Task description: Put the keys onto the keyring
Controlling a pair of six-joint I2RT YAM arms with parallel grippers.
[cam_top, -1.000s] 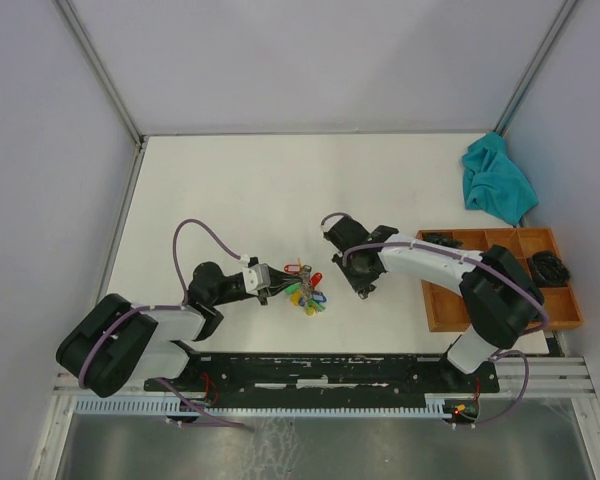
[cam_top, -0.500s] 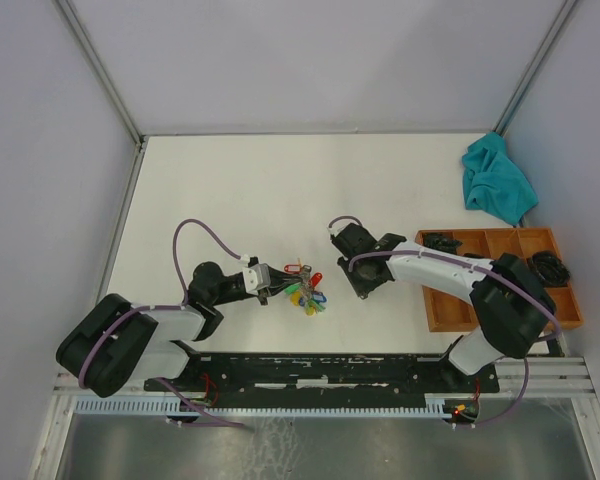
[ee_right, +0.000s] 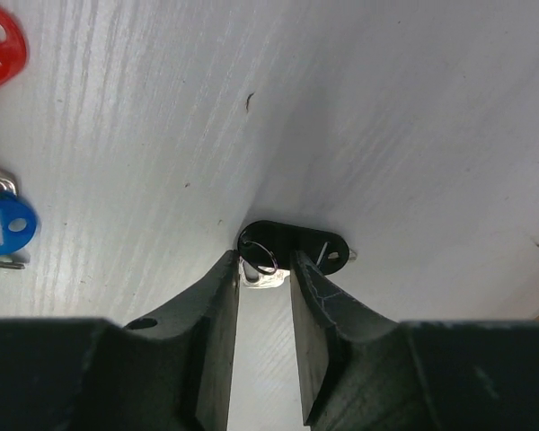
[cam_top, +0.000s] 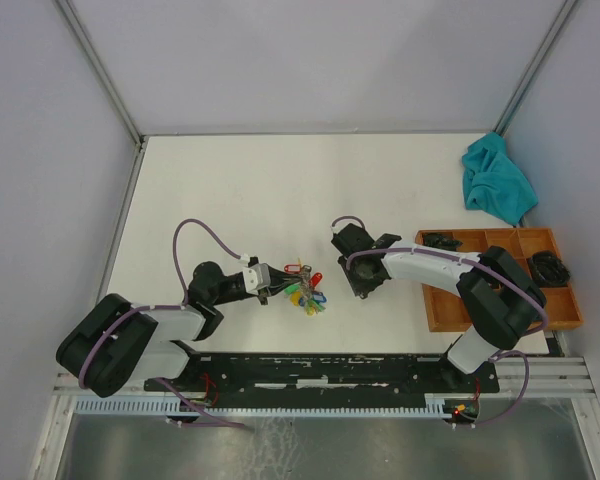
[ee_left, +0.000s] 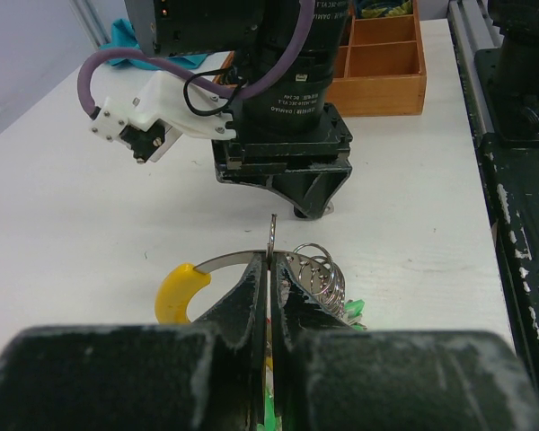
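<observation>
On the table (cam_top: pixel 280 190), near its front middle: the keyring (cam_top: pixel 304 288) sits with its coloured tags fanned out, between the two grippers.
Left gripper (ee_left: pixel 269 269): closed tight on the keyring's silvery hoop. The two fingers are pressed together, the wire is pinched edge-on between them, and the arm reaches in from the left.
Hoop and tags: in the left wrist view the hoop curves away left of the fingers into a yellow tag (ee_left: pixel 180 289). A cluster of small split rings (ee_left: pixel 316 268) lies just right of the fingers, with a bit of green plastic below it.
Right gripper (ee_right: pixel 265 267): pointed down at the table just right of the keyring. The jaws are parted, bare table shows between them, and nothing is clamped.
Black key (ee_right: pixel 292 242): flat on the table at the right gripper's fingertips. Its dark head lies across the gap just past the tips, a thin wire ring runs through it, and its pale metal blade reaches back between the fingers. Whether a finger touches it I cannot tell.
Left edge of the right wrist view: a red tag (ee_right: pixel 0 54) and a blue tag (ee_right: pixel 2 224), both well apart from the black key.
Far right of the table: a wooden tray (cam_top: pixel 555 305) with compartments, dark items in its rear ones.
Behind the tray: a teal cloth (cam_top: pixel 497 185), crumpled against the wall.
</observation>
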